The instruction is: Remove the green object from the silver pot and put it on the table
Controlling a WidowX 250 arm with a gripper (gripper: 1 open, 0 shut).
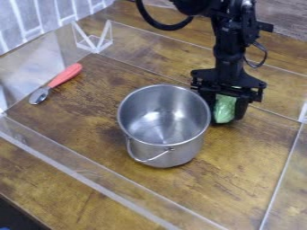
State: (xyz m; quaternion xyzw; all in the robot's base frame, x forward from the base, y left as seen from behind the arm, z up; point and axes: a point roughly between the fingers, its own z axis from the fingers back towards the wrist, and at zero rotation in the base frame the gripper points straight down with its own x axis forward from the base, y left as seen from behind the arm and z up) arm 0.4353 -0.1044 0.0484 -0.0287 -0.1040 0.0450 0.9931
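The silver pot [167,151] stands on the brown wooden table [144,196], and its inside looks bare. Just to its right the green object [224,109], a bumpy light green lump, rests at table level outside the pot. My gripper [225,115] points down over it, with the black fingers [246,104] on either side, shut on the green object. The fingers hide part of the lump.
A red-handled tool [57,83] lies at the left. Clear plastic walls [72,157] fence the work area, and a small clear stand [92,36] sits at the back left. A bare strip of wood lies in front of the pot.
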